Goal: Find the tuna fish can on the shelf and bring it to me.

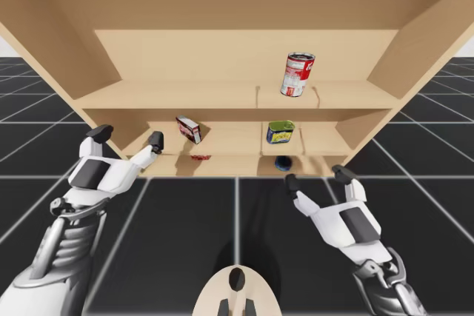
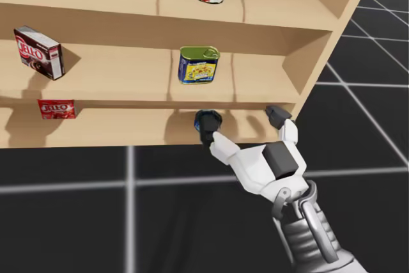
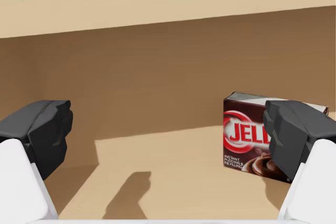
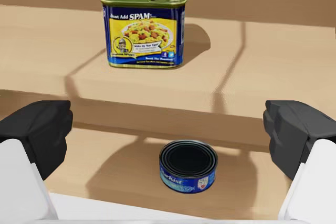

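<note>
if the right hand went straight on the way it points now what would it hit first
Probably the flat round blue can on the lowest shelf: it lies just ahead of the right hand, centred between its open fingers. Depth is unclear, so the hand might pass just over it.

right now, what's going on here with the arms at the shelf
My right gripper is open and lined up on the short blue can on the bottom shelf, not yet touching it. My left gripper, also open, hovers at the middle shelf near the dark box. Nothing is held.
</note>
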`<state>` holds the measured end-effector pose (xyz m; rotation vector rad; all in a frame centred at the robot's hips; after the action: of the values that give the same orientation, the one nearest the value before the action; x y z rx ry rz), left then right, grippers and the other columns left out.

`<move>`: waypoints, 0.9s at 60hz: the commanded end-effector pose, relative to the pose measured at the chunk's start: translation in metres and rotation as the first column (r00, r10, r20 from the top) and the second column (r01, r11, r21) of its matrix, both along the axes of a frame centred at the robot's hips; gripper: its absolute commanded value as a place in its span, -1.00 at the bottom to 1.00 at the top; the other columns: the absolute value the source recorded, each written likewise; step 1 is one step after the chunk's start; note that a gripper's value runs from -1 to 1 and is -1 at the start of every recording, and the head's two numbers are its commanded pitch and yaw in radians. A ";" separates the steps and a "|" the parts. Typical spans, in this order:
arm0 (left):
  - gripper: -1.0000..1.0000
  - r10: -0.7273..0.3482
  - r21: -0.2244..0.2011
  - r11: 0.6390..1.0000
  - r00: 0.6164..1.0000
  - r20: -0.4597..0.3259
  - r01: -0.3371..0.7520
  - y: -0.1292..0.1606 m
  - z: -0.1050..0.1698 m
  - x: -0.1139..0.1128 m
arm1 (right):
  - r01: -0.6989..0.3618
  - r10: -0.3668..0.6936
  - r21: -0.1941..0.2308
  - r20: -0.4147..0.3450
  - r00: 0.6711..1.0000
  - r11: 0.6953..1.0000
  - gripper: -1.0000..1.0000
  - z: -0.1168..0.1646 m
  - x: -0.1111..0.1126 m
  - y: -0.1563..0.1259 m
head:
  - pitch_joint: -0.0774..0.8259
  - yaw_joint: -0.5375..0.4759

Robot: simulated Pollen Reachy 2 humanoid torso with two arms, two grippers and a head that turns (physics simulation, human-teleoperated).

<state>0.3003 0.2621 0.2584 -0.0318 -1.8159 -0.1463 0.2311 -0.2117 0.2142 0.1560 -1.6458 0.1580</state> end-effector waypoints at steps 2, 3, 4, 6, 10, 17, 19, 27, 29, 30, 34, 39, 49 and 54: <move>-1.00 -0.001 -0.001 1.000 1.000 0.001 0.001 0.000 0.000 0.000 | -0.004 0.009 0.056 -0.094 0.996 0.998 -1.00 -0.044 0.005 0.014 | 0.51 -0.42; -1.00 -0.001 -0.001 1.000 1.000 0.000 0.001 0.000 0.000 0.000 | -0.001 0.006 0.056 -0.101 0.995 0.998 -1.00 -0.048 0.009 0.015 | 0.51 -0.42; -1.00 -0.001 -0.001 1.000 1.000 0.000 0.001 0.000 0.000 0.000 | 0.001 0.004 0.057 -0.104 0.995 0.998 -1.00 -0.050 0.011 0.015 | 0.51 -0.42; -1.00 -0.001 -0.002 1.000 1.000 0.000 0.001 0.000 0.000 0.000 | -0.001 0.008 0.061 -0.116 0.993 0.998 -1.00 -0.054 0.017 0.016 | 0.52 -0.42; -1.00 0.000 -0.002 1.000 1.000 0.001 0.000 0.001 0.001 0.000 | -0.007 0.016 0.066 -0.137 0.990 0.998 -1.00 -0.063 0.031 0.020 | 0.52 -0.41; -1.00 0.001 -0.003 1.000 1.000 0.001 -0.001 0.001 0.001 -0.001 | -0.021 0.032 0.067 -0.159 0.987 0.998 -1.00 -0.072 0.055 0.027 | 0.52 -0.40; -1.00 0.002 -0.002 1.000 1.000 0.001 -0.002 0.001 0.001 -0.001 | -0.022 0.032 0.065 -0.162 0.986 0.998 -1.00 -0.074 0.060 0.028 | 0.52 -0.40; -1.00 0.005 -0.006 1.000 1.000 0.002 -0.005 0.002 0.001 -0.001 | 0.002 0.004 0.033 -0.184 0.983 0.999 -1.00 -0.086 0.092 0.033 | 0.51 -0.39; -1.00 0.004 -0.006 1.000 1.000 0.002 -0.004 0.002 0.001 -0.002 | 0.005 0.001 0.034 -0.192 0.981 0.999 -1.00 -0.088 0.096 0.033 | 0.51 -0.39; -1.00 0.004 -0.006 1.000 1.000 0.003 -0.004 0.003 0.001 -0.001 | 0.011 -0.005 0.032 -0.200 0.980 0.999 -1.00 -0.091 0.101 0.032 | 0.51 -0.39; -1.00 0.003 -0.007 1.000 1.000 0.001 -0.003 0.003 0.002 -0.001 | 0.029 -0.023 0.024 -0.218 0.976 0.999 -1.00 -0.099 0.115 0.031 | 0.51 -0.38; -1.00 0.003 -0.006 1.000 1.000 -0.001 -0.003 0.003 0.001 -0.001 | 0.042 -0.032 0.035 -0.248 0.968 0.999 -1.00 -0.106 0.125 0.030 | 0.52 -0.37; -1.00 -0.001 -0.005 1.000 1.000 -0.002 0.001 0.003 0.001 -0.001 | 0.050 -0.043 0.020 -0.269 0.962 0.999 -1.00 -0.114 0.141 0.030 | 0.52 -0.37; -1.00 -0.002 -0.005 1.000 1.000 -0.002 0.002 0.003 0.001 -0.001 | 0.045 -0.034 0.031 -0.288 0.957 0.999 -1.00 -0.117 0.147 0.031 | 0.52 -0.37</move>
<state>0.2995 0.2652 0.2595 -0.0352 -1.8152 -0.1416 0.3673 -0.2000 0.1097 0.1121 -1.3997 0.1073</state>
